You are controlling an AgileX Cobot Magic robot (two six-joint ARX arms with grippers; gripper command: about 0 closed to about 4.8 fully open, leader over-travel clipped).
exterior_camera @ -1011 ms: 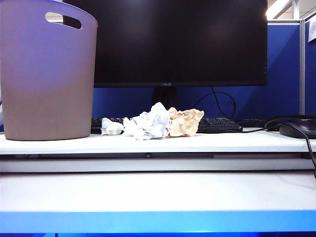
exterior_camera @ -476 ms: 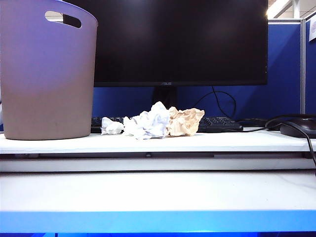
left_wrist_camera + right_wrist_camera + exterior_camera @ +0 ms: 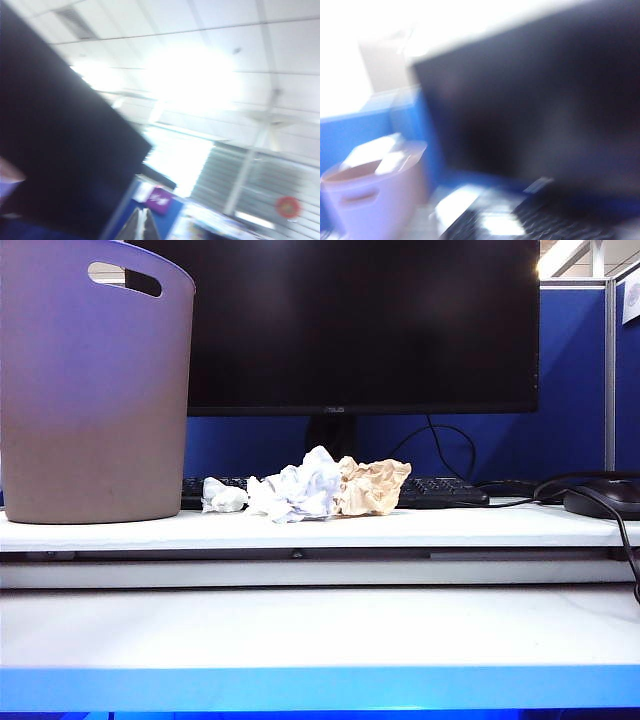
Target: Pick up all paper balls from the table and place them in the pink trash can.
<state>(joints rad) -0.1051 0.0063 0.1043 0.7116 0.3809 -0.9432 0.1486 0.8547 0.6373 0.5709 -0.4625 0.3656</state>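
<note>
Nearest the exterior camera runs the blue front edge of the counter [image 3: 320, 688], then a bare white stretch, then a raised white step further back. On that step, about midway along it, the three paper balls sit in a row touching one another: a small white paper ball [image 3: 224, 496], a larger bluish-white paper ball [image 3: 298, 490] and a tan paper ball [image 3: 373, 487]. Towards the left end of the step stands the pink trash can [image 3: 92, 390], upright, with its oval handle slot near the rim, close beside the balls. Just behind the balls lies a black keyboard [image 3: 440, 490], and a black mouse [image 3: 605, 498] with its cable rests near the right edge. A large dark monitor [image 3: 360, 325] rises behind them, backed by a blue partition [image 3: 575, 380]. Neither end effector appears in any view: the left one is pressed together; the right one's state I cannot tell. The left wrist view is blurred and shows ceiling panels and bright lights; the right wrist view, also blurred, shows the trash can and monitor.
</note>
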